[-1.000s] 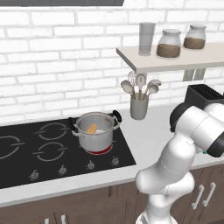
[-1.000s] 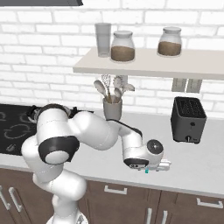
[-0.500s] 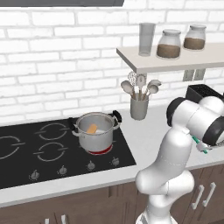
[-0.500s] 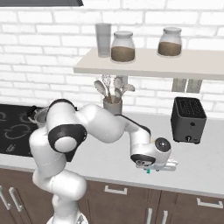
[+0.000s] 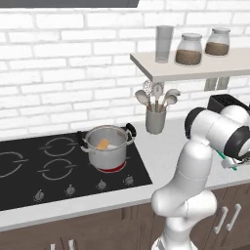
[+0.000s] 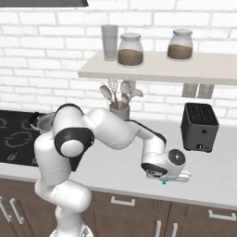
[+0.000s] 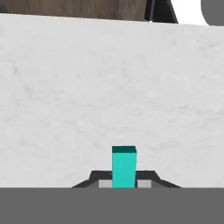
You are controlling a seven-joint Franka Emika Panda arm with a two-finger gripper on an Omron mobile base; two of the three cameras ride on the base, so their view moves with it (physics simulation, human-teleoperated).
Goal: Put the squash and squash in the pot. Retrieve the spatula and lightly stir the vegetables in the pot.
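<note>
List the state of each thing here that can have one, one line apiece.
pot: upright on the cooktop, no lid, orange squash inside.
spatula: teal handle end between the gripper fingers, over the counter.
gripper: shut on the spatula.
toaster: slots empty.
shelf jars: lidded, partly filled with brown contents.

I see a white brick wall [image 5: 68,73] behind the pale grey stone desk [image 6: 115,169]. A light floating shelf [image 6: 157,71] carries two glass jars [image 6: 130,49] and a tall glass tumbler [image 6: 109,42]. Dark brown wooden cabinets [image 6: 125,215] stand below, and a black toaster [image 6: 200,127] stands on the desk at the right.
</note>
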